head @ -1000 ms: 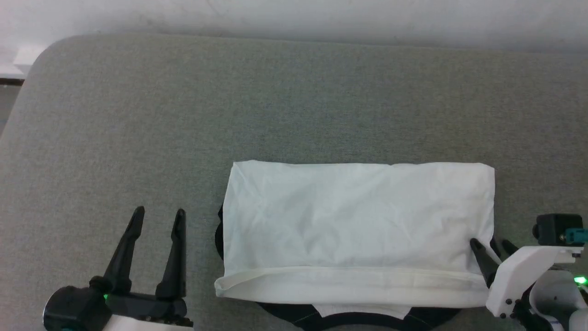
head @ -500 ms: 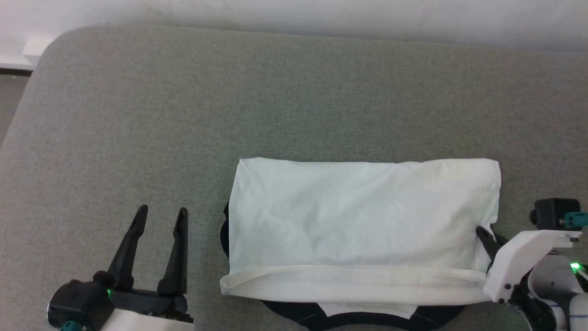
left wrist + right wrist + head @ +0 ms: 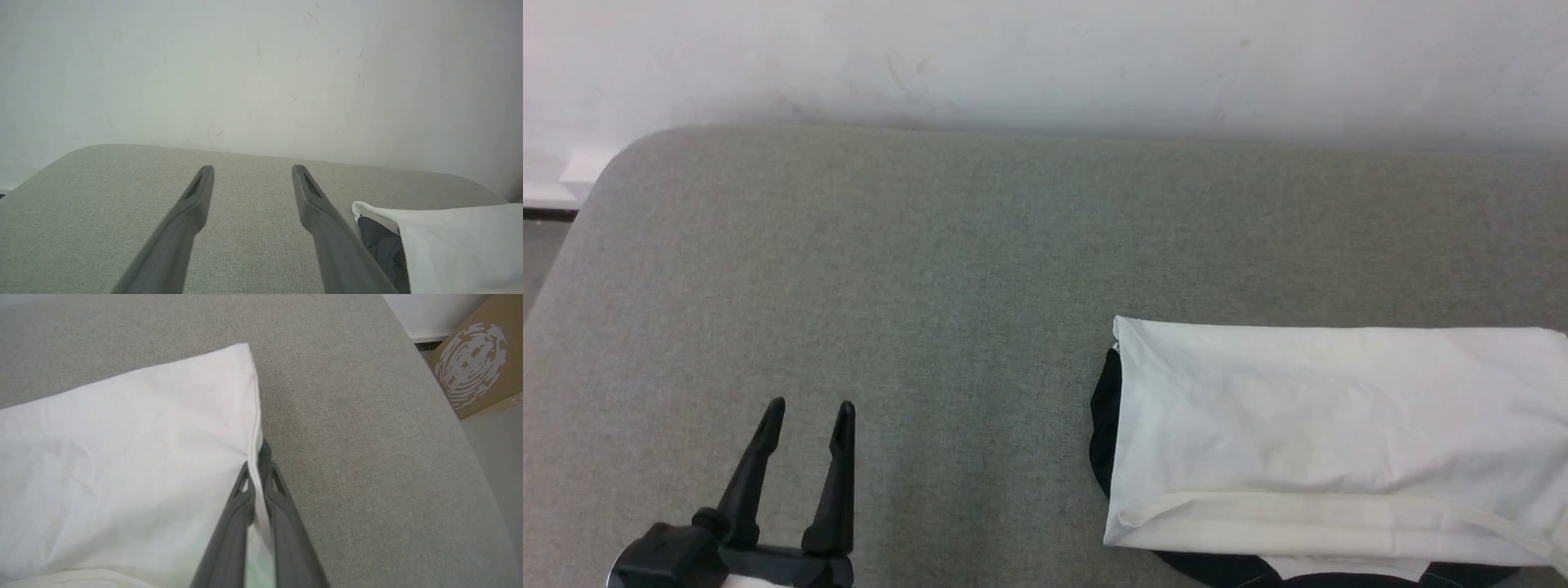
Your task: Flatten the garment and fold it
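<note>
The garment [image 3: 1331, 425] lies folded on the grey table [image 3: 931, 269] at the right of the head view, white body on top, black cloth peeking out at its left and near edges. My left gripper [image 3: 806, 418] stands open at the lower left, well left of the garment, nothing between its fingers; the left wrist view has its gripper [image 3: 252, 173] beside the garment's [image 3: 457, 241] left end. In the right wrist view my right gripper [image 3: 256, 465] is shut on the garment's [image 3: 122, 449] right edge, the white cloth pinched between the two fingers.
A white wall [image 3: 1045, 57] runs behind the table's far edge. The table's rounded left corner [image 3: 613, 163] sits at the upper left. A brown cardboard box [image 3: 474, 371] stands on the floor past the table's right edge.
The head camera has tipped up a little and the garment now sits further right in the picture. My right gripper has shut on the garment's right edge. The left gripper stays open.
</note>
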You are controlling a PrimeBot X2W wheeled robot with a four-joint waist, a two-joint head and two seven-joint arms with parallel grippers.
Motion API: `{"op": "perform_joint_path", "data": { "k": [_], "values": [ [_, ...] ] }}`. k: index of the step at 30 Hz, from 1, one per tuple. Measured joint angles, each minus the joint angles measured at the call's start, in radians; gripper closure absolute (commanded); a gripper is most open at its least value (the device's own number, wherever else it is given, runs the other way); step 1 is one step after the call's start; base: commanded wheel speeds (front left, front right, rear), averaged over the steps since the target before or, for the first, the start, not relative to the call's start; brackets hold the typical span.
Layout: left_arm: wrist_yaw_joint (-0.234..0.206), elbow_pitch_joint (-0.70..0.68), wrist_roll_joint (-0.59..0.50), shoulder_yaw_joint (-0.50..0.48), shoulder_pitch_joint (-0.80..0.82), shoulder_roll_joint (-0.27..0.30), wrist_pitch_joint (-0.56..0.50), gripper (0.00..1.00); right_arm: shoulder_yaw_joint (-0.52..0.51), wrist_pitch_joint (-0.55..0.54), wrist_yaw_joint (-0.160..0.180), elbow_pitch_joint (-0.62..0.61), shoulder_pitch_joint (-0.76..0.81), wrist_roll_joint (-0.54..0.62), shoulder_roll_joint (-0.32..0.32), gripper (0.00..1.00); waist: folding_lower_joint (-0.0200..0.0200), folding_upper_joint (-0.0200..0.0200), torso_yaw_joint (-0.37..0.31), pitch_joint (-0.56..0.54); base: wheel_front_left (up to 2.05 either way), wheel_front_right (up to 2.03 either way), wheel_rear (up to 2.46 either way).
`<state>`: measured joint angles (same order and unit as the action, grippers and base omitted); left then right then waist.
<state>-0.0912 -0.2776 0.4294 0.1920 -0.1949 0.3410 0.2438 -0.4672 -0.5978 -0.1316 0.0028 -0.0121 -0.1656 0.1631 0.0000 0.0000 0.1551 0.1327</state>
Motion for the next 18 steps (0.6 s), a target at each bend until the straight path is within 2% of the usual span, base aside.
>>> {"op": "perform_joint_path", "data": {
  "k": [5, 11, 18],
  "values": [
    [-0.012, -0.006, 0.002, -0.001, -0.035, 0.000, -0.007, 0.00, 0.120, -0.002, 0.000, -0.058, 0.001, -0.038, -0.023, 1.00, 0.0000, 0.0000, -0.016, -0.031, 0.00, 0.00, 0.00],
    [-0.015, -0.012, 0.004, 0.008, -0.038, -0.002, -0.007, 0.00, 0.321, -0.112, 0.000, -0.190, 0.000, -0.109, -0.068, 1.00, -0.0001, 0.0000, -0.021, -0.051, 0.00, 0.00, 0.00],
    [-0.010, 0.002, 0.012, 0.029, -0.032, -0.018, -0.007, 0.00, 0.508, -0.204, 0.000, -0.255, -0.006, -0.126, -0.070, 1.00, 0.0000, 0.0000, 0.013, -0.031, 0.00, 0.00, 0.00]
  ]
}}
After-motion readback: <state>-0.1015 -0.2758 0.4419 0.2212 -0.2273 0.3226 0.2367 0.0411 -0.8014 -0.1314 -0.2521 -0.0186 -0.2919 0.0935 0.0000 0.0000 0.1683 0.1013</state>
